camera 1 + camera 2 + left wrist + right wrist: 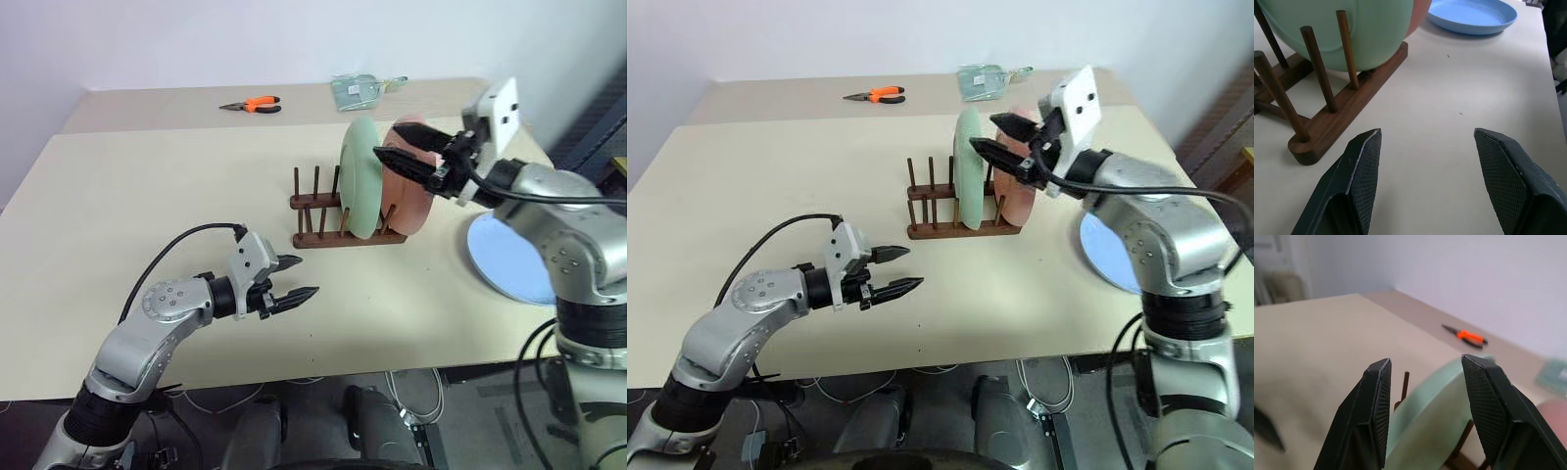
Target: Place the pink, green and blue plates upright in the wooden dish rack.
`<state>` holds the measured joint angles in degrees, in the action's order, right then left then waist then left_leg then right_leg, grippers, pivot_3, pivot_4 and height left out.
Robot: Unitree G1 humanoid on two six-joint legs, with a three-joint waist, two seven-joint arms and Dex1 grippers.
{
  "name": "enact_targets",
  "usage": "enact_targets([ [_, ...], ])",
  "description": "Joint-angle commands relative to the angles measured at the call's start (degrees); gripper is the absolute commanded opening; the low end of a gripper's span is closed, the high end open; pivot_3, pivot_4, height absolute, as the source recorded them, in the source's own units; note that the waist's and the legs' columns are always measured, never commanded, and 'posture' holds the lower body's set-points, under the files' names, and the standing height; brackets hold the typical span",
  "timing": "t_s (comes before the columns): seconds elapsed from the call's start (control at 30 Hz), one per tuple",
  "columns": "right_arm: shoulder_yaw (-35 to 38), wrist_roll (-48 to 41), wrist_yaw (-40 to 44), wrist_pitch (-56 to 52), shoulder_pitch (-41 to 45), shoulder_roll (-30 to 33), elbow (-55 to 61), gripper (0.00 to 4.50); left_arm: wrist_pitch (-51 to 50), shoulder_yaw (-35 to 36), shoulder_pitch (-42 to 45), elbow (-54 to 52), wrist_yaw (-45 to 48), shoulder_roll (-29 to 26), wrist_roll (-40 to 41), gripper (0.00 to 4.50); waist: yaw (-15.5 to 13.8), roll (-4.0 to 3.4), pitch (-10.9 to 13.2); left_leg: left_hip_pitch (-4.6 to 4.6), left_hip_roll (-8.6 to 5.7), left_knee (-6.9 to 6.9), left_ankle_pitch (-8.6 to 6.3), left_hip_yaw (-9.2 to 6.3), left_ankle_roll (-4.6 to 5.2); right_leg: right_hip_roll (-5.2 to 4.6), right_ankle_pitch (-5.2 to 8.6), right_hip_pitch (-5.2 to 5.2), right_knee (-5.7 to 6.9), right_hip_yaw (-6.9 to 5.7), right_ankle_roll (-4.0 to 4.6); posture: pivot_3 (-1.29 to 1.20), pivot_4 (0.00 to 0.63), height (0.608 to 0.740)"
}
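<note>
While racked, green plate (359, 176) sits below right gripper (400, 143) — jaws apart

We see the dish rack (345, 217) ahead and right of our left gripper (291, 290), two plates upright in it: one plate (361, 176) directly below our right gripper (997, 134), the next plate (411, 191) just behind it, toward our right arm. A third plate (509, 257) lies flat on the table (147, 196), below our right forearm. Pliers (253, 104) far beyond both hands.
</note>
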<state>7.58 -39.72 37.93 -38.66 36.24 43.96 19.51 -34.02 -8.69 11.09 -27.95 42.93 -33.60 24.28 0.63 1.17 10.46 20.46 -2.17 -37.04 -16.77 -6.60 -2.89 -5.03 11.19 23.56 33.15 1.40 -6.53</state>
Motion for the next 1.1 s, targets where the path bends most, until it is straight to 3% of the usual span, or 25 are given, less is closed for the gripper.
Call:
enact_targets([
  [0.03,14.1,-10.3,6.1,-7.9,-5.8,8.2,3.0,2.83,2.9,-1.4,1.3,0.9,1.8,-0.2,-1.4,3.09,-0.7,0.03,0.0,0.04,-0.01,-0.02,0.00,-0.03,0.00,-0.01,0.00,-0.03,-0.04,-0.02,0.00,0.00,0.150,0.740],
  [0.1,19.3,-10.0,8.7,-10.4,-13.9,12.7,5.6,3.54,3.4,-1.9,2.2,2.5,2.4,0.0,-1.8,3.09,-1.4,0.05,0.0,0.02,-0.01,-0.03,-0.04,-0.01,0.07,-0.02,-0.01,-0.07,-0.10,-0.02,0.05,0.00,0.150,0.740],
  [0.17,20.6,-3.3,9.7,-9.1,-24.7,16.5,8.1,4.47,4.1,-2.4,3.1,3.8,3.5,0.5,-1.8,3.09,-1.4,0.06,0.0,-0.01,0.00,-0.04,-0.06,0.00,0.11,-0.02,0.01,-0.10,-0.10,-0.02,0.03,0.00,0.150,0.740],
  [0.23,18.8,4.1,8.3,-5.9,-33.1,17.9,7.6,4.47,5.2,-3.4,4.2,5.1,4.7,1.0,-2.2,3.09,-1.4,0.06,0.0,-0.02,0.01,-0.05,-0.07,0.03,0.11,-0.02,0.11,-0.10,-0.08,-0.03,-0.12,0.00,0.150,0.740],
  [0.33,13.5,13.1,4.1,-1.2,-38.2,17.1,4.0,4.47,6.1,-4.6,6.1,6.7,5.6,2.1,-2.9,3.09,-0.9,-0.02,0.0,-0.04,0.01,-0.13,-0.07,0.19,0.10,-0.07,0.11,-0.09,-0.08,0.02,-0.12,0.00,0.150,0.740],
  [0.57,0.7,26.8,-4.0,3.1,-37.6,12.2,-5.6,4.47,6.3,-4.3,7.0,7.0,5.2,4.2,-2.9,3.09,-0.8,-0.01,0.0,-0.03,0.02,-0.06,-0.07,0.16,0.10,-0.05,0.08,-0.04,-0.07,0.01,-0.10,0.00,0.150,0.740],
  [0.7,-2.3,30.5,-4.9,4.9,-35.1,10.7,-11.9,3.18,6.4,-4.2,5.5,6.0,4.7,4.2,-3.4,3.09,-0.9,0.02,0.0,-0.08,-0.01,-0.14,-0.07,0.17,0.10,-0.08,0.08,-0.11,-0.07,0.02,-0.11,0.00,0.150,0.740],
  [0.9,-1.8,33.5,-6.0,7.4,-29.9,9.8,-15.1,0.07,6.6,-3.6,4.3,5.5,4.3,3.8,-3.8,3.09,-1.2,0.03,0.0,-0.06,-0.02,-0.18,-0.07,0.15,0.10,-0.07,0.09,-0.14,-0.07,0.02,-0.12,0.00,0.150,0.740],
  [1.1,1.8,38.0,-10.9,15.6,-17.1,11.4,-16.4,0.03,7.0,-2.3,3.5,6.1,4.2,2.8,-4.0,3.09,-0.6,-0.16,0.0,-0.08,0.00,-0.09,-0.07,0.15,0.10,-0.04,0.08,-0.07,-0.03,0.02,-0.11,0.00,0.150,0.740],
])
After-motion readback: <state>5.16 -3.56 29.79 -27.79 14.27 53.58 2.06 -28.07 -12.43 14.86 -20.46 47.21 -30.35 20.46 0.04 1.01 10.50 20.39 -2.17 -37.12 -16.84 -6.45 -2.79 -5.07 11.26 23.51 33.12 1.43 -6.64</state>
